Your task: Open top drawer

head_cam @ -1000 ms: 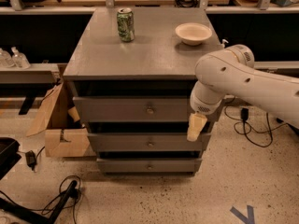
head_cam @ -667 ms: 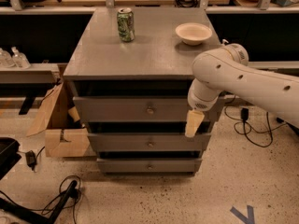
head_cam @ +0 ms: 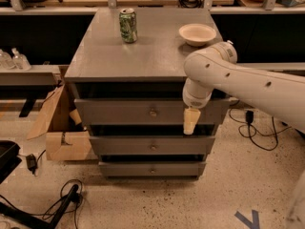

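Grey table [head_cam: 143, 56] with three drawer fronts stacked below its top, standing on a speckled floor [head_cam: 228, 185]. Workbenches run behind it on the far side.

White robot arm [head_cam: 248, 80] enters from the right and crosses the table's right near corner. Its rounded elbow sits above the right end of the drawer stack.

Top drawer [head_cam: 114, 111]: uppermost and widest of the three fronts, directly under the table top. A dark band lies between its upper edge and the table's edge. Middle drawer [head_cam: 119, 144] and bottom drawer [head_cam: 128, 168] lie below it, each looking narrower than the one above.

Open cardboard box [head_cam: 62, 137] on the floor, just beside the table's left side, one flap raised.

Cream bowl [head_cam: 197, 33] on the table top, far right. Green drink can [head_cam: 127, 26] upright on the table top, far, left of the bowl, well apart from it.

Gripper [head_cam: 189, 128]: tan, pointing straight down from the arm's wrist, in front of the right part of the top drawer front, its tip just below that front's lower edge. It is to the right of the round knob [head_cam: 152, 112] and apart from it. It is open; cannot tell whether it touches the drawer front. Nothing is seen in its grasp.

Two clear bottles [head_cam: 12, 60] on a low shelf, far left. Black cables [head_cam: 250, 128] on the floor at right.
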Controlling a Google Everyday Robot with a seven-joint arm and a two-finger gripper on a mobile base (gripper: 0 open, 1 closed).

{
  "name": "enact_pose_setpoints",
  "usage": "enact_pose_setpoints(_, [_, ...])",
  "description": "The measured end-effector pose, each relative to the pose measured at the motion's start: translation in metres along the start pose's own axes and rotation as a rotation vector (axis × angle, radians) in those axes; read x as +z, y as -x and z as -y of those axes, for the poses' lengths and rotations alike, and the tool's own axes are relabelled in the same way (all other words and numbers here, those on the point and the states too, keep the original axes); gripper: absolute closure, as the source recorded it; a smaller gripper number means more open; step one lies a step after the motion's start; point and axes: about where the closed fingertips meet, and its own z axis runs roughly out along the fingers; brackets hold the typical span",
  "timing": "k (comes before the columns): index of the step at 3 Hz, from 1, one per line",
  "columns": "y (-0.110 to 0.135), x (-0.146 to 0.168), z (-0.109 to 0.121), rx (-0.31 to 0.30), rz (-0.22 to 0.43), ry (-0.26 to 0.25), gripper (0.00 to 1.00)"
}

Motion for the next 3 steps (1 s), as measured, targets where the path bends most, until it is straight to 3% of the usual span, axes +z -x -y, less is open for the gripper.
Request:
enact_pose_setpoints(1, [0.009, 0.009, 0.003, -0.046, -0.018, 0.002, 0.00])
enact_pose_setpoints(3, [0.017, 0.038, -0.003, -0.081, -0.045, 0.037, 0.00])
